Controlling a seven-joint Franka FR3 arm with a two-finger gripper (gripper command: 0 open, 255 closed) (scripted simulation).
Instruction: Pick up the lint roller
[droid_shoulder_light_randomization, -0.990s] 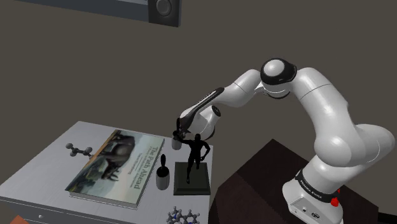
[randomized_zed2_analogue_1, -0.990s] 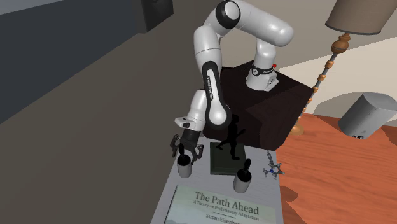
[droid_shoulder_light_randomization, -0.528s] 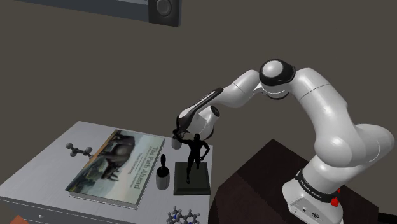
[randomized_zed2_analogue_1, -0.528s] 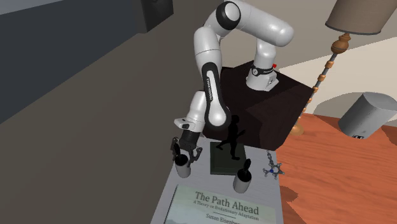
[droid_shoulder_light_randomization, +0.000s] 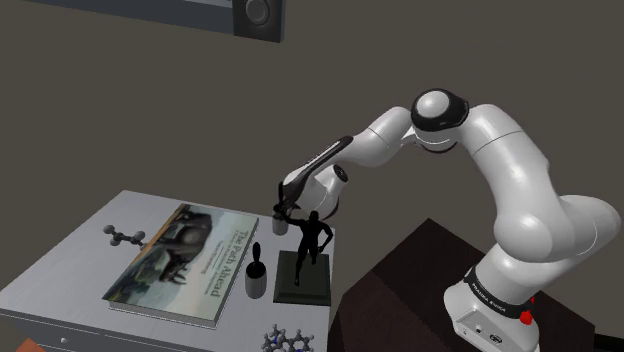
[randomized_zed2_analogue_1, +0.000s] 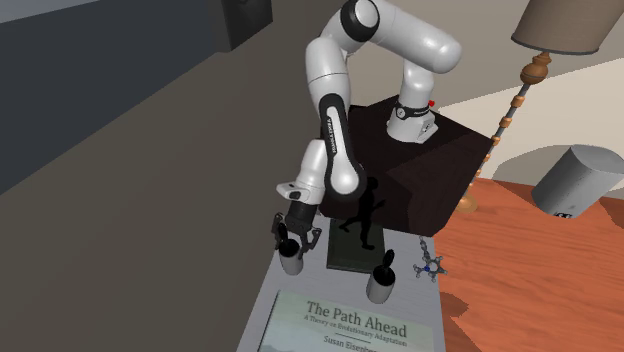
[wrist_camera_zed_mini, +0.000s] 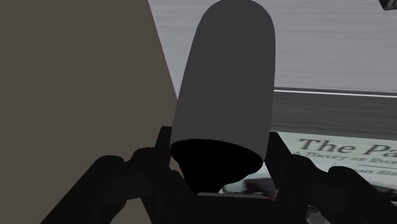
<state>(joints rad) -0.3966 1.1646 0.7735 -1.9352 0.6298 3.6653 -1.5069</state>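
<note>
On the grey table (droid_shoulder_light_randomization: 80, 250) the roller (wrist_camera_zed_mini: 226, 83) stands upright, its black handle (wrist_camera_zed_mini: 213, 167) between the gripper's (wrist_camera_zed_mini: 219, 135) open fingers (wrist_camera_zed_mini: 162, 145), its grey body beyond their tips.

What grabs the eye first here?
The white arm stretched from its dark stand down to the table, with its black gripper at a grey lint roller. Next come the black figurine right beside it and the big book titled The Path Ahead.
</note>
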